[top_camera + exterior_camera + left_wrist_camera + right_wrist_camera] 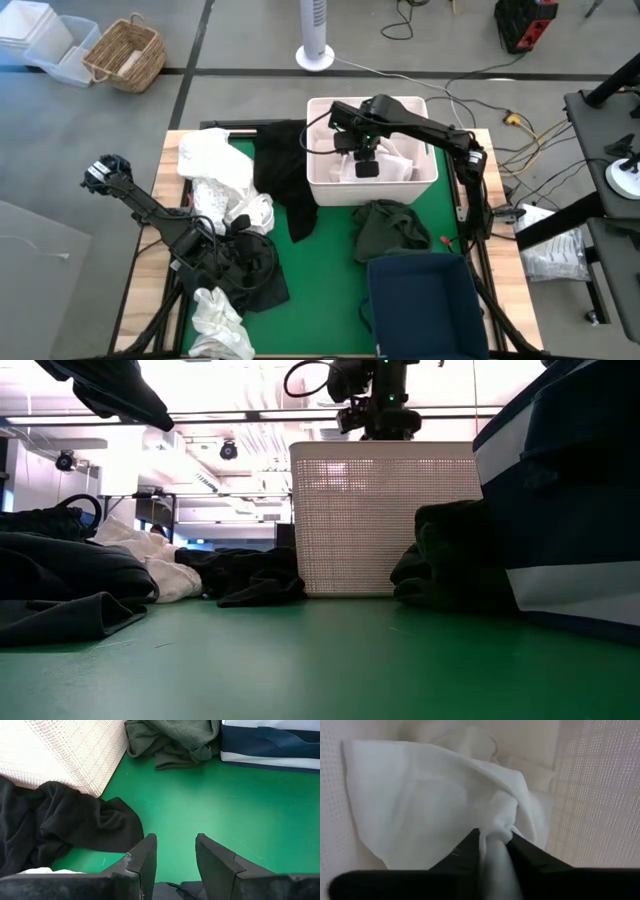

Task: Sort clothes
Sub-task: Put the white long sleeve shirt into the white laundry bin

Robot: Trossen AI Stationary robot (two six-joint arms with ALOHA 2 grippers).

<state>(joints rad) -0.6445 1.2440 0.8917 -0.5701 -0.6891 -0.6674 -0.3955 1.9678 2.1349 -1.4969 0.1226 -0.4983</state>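
Observation:
My right gripper (367, 165) hangs over the white plastic bin (428, 186), pointing down, shut on a white garment (420, 800) that spreads inside the bin. My left gripper (174, 852) stands open above the green table near its left front, over a heap of black clothes (255, 275) and white clothes (245, 212), with nothing between its fingers. A black garment (280, 170) lies against the bin's left wall. Far left lies a white garment (212, 160). A dark green garment (390, 228) lies between the white bin and the navy fabric bin (425, 300). My right gripper pinches a bunched fold (501, 826) of the white garment between its two fingers, coming from above and pointing down. The garment hangs below the fingers and spreads out slack over the bin's inside; how many layers are in the pinch I cannot tell.
Another white garment (220, 320) lies at the table's front left corner. Bare green table (325, 280) shows between the black heap and the navy bin. Beyond the table stand a wicker basket (125, 55) and a white fan base (316, 56) on the floor.

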